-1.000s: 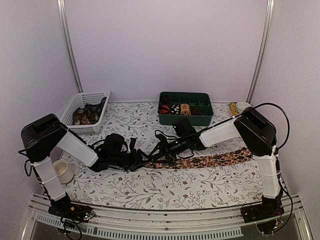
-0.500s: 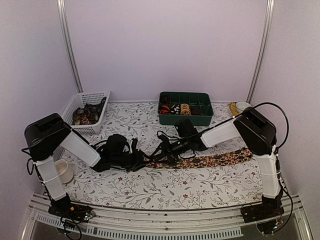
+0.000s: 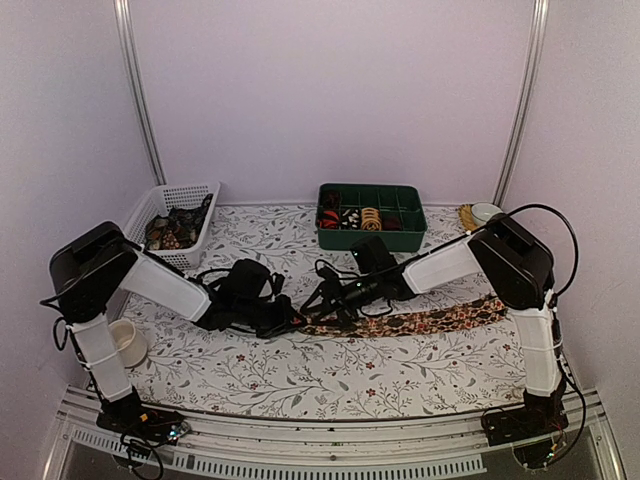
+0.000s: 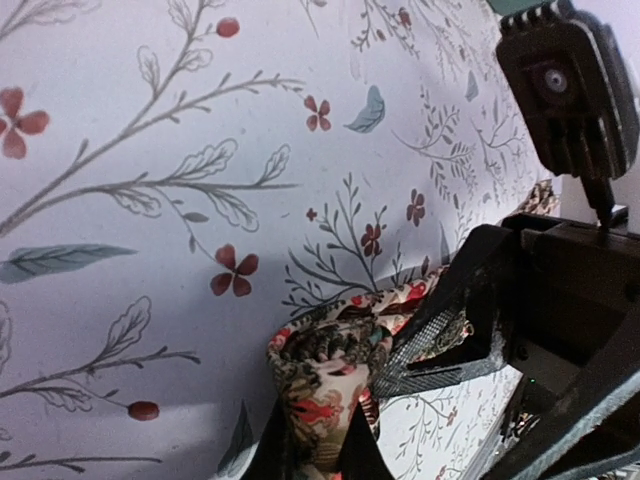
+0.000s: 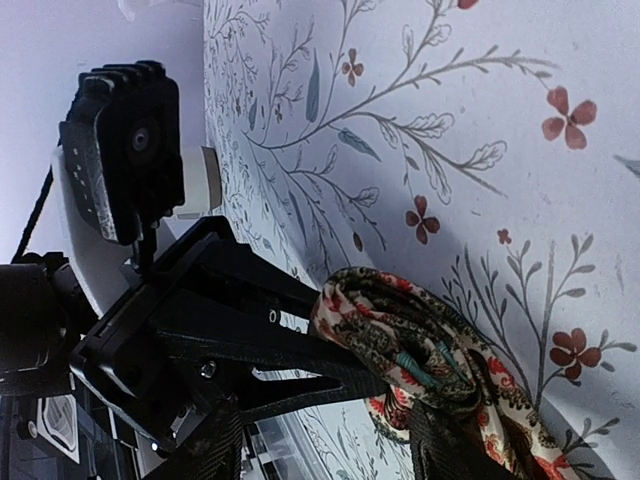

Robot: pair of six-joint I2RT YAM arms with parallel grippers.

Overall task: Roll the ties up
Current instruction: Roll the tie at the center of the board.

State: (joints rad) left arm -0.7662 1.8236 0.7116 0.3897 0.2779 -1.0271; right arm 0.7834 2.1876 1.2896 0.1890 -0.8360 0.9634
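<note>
A dark brown tie with a reddish-cream floral print lies flat across the table's right half, and its left end is wound into a small roll. My left gripper is shut on that roll from below, one finger on each side of the fabric; the top view shows this gripper at the tie's left end. My right gripper stands open around the roll. One of its fingers touches the fabric and the other stands apart. Seen from above, my right gripper meets the left one.
A green compartment tray with small rolled items stands at the back centre. The white mesh basket at the back left holds more fabric. A small white cup sits beside the left arm's base, and a white bowl at the back right.
My left gripper has slid right to the tie's rolled end and closed on it. My right gripper has opened wider around the roll.
</note>
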